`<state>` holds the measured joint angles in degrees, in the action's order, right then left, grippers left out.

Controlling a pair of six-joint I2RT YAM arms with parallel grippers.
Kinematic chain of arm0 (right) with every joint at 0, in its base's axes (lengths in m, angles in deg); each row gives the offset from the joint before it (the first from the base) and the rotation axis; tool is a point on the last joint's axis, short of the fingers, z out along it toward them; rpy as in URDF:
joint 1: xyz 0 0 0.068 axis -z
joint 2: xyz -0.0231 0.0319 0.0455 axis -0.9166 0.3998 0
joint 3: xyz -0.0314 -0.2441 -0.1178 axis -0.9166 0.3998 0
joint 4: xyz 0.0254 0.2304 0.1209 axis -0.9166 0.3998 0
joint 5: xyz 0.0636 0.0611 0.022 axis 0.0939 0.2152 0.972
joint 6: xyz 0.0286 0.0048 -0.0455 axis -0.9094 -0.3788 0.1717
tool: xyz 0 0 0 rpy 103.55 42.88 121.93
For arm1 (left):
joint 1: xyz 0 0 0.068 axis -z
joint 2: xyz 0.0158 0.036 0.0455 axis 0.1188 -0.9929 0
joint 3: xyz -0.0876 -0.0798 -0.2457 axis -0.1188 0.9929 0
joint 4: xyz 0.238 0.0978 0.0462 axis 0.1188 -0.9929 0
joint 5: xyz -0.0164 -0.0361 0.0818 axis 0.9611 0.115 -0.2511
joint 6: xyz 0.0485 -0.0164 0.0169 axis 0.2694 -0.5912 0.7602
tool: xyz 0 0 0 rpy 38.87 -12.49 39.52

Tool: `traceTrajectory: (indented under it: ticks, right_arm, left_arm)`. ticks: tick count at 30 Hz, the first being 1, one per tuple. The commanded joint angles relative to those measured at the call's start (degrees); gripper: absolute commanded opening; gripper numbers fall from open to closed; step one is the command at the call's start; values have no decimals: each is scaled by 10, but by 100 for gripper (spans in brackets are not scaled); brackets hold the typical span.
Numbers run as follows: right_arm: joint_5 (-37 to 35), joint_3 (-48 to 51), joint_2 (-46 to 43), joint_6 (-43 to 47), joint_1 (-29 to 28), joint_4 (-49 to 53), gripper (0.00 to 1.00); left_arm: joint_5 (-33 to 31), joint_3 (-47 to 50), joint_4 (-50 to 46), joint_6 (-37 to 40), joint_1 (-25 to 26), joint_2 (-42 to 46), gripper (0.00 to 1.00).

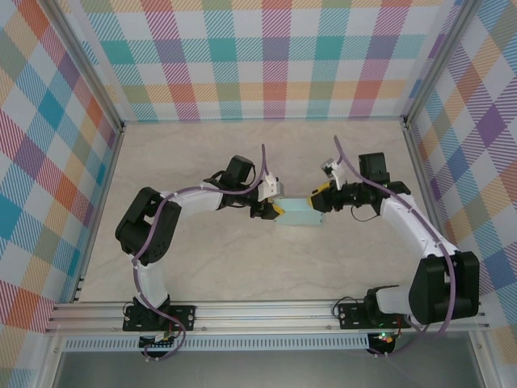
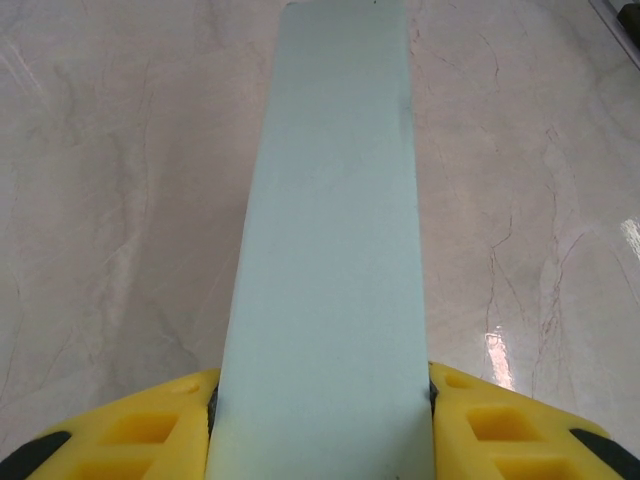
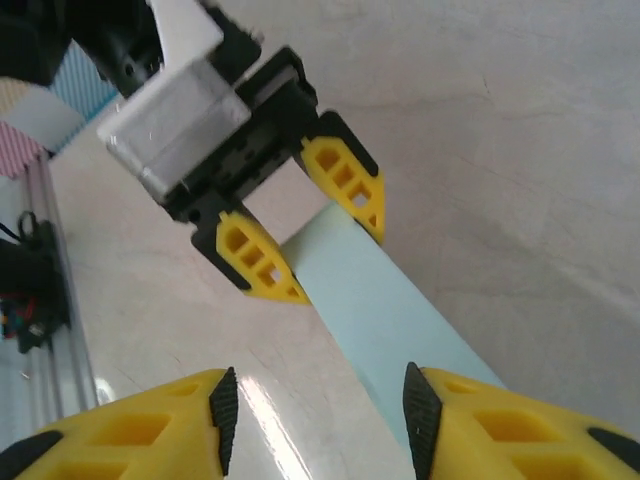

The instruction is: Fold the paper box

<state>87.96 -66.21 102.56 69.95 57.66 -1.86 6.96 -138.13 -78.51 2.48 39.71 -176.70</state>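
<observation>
Folding stage: judged as under way; the pale mint-turquoise thin-card paper box (image 1: 297, 214) is seen as a long, narrow box shape, and a raised wall can be made out.
Box position: near the middle of the worktop (image 1: 242, 267), spanning the space between the two grippers; whether it is lifted or resting cannot be told.
Long axis: laid left to right in the top view, running straight out from the left gripper (image 1: 275, 212) toward the right gripper (image 1: 317, 202).
Left gripper: clenched on one end of the box, as judged from its wrist view, where the card fills the gap between the yellow fingers (image 2: 140, 430) edge to edge.
Right gripper: released; a bare gap is seen between its fingers (image 3: 500, 425), and the card's other end runs off-centre, beside or under one finger.
Relation for the coming move: each arm is at one end, so neither is nearer; the right gripper would need shifting sideways before the card could be centred in its gap.
Surface: pale marbled worktop, glossy with glare; the card is judged likely to slide.
Room: pastel chequered wall panels (image 1: 258, 56) on three sides, a metal rail (image 1: 266, 311) at the near edge.
</observation>
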Motion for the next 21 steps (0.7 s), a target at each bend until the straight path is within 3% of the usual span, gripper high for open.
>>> traceTrajectory:
  ticks: [1, 3, 7, 11, 15, 21]
  right_arm:
    - [86, -37, 49, -221, 1, -33, 32]
    - [129, -45, 92, -280, 1, -23, 27]
    - [160, -37, 127, -260, 7, 16, 21]
    - [230, -19, 185, -291, 23, -17, 14]
    - [203, -19, 246, -289, 51, -18, 8]
    - [85, 5, 264, -243, 56, -6, 8]
  left_arm:
    - [-37, 1, -40, 3, 0, -4, 41]
    - [-36, -2, -39, -1, -1, -8, 41]
    - [-38, -10, -46, -4, 0, -11, 42]
    - [-40, -20, -67, 7, -1, -18, 42]
    - [-42, -23, -74, 12, 0, -21, 42]
    - [-44, -30, -86, 15, 0, -29, 42]
